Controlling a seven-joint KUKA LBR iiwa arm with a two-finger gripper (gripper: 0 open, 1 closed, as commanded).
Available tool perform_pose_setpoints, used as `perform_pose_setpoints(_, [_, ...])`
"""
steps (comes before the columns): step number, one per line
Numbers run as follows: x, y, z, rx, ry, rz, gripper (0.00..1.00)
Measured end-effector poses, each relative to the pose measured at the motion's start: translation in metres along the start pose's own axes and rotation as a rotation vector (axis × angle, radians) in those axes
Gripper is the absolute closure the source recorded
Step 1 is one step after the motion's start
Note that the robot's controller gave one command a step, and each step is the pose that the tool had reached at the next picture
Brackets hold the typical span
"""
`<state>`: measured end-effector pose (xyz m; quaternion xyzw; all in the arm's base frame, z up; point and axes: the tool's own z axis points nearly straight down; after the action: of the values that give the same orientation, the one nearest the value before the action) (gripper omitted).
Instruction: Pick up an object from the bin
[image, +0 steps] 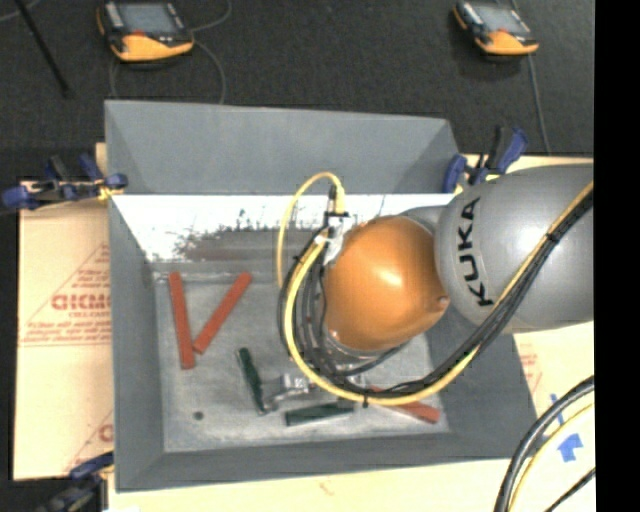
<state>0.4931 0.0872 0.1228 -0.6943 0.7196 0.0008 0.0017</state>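
Note:
My gripper (296, 382) shows as a small metal part under the orange cover, low over the front middle of the bin floor. Just left of it lies a short dark green stick (249, 379), slanting. A second dark green stick (318, 412) lies flat right below the gripper, close to it; whether they touch I cannot tell. A red stick (418, 410) lies to the right along the front of the floor, partly hidden by cables.
Two orange-red sticks lie in a V on the left of the floor, one upright (180, 322), one leaning right (223, 311). The arm, its orange cover and yellow cables hide the floor's right half. The bin's walls slope steeply.

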Motion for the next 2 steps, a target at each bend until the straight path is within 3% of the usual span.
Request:
perform_pose_setpoints(1, [-0.026,-0.073,0.040,0.003,0.001,0.069,0.00])
perform_pose_setpoints(2, [-0.040,-0.007,0.054,-0.006,0.002,0.034,0.00])
